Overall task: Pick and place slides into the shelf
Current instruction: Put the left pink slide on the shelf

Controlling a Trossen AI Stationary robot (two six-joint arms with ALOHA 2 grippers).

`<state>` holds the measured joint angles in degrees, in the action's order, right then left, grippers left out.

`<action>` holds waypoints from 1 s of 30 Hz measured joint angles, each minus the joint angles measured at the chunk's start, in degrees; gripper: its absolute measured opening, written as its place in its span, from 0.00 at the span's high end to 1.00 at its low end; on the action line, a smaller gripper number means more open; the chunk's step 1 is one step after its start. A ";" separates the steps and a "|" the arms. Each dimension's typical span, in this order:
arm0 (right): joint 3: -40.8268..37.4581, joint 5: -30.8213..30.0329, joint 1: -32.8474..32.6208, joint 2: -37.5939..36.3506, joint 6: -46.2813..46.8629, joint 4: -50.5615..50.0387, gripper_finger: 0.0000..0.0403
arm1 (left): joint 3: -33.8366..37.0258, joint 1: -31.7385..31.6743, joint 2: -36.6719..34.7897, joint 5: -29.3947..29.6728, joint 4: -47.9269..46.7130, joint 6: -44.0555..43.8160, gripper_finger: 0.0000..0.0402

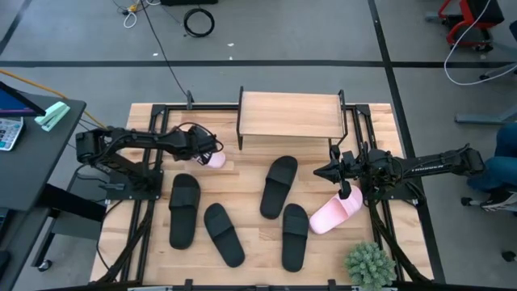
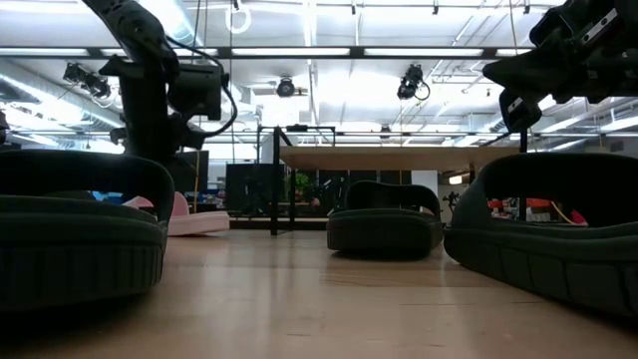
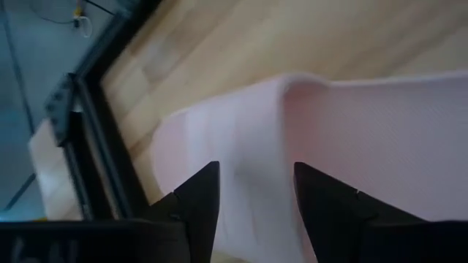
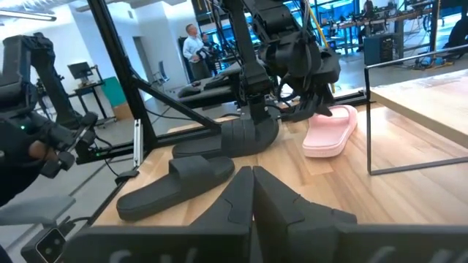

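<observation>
Left arm low | left jaws (image 1: 212,153) astride pink slide (image 1: 216,160) | right jaws (image 1: 325,171) closed

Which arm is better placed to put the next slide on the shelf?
Left. The left gripper is open over the light pink slide lying beside the wooden-board, black-framed shelf. The right gripper, fingers shut, holds nothing above the other pink slide, farther from it.

No text, label, brand, number or sign can be read anywhere around the shelf (image 1: 291,113), neither on the slides, the arms, nor in the room behind.
</observation>
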<state>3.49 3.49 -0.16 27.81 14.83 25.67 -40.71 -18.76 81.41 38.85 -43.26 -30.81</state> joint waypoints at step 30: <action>0.02 -0.58 0.00 0.02 0.15 0.02 0.97 | -38.38 20.17 -0.53 12.39 -33.13 2.62 0.97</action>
<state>3.51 2.91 -0.16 27.83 14.98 25.69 -79.09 1.42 80.88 51.24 -76.39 -28.19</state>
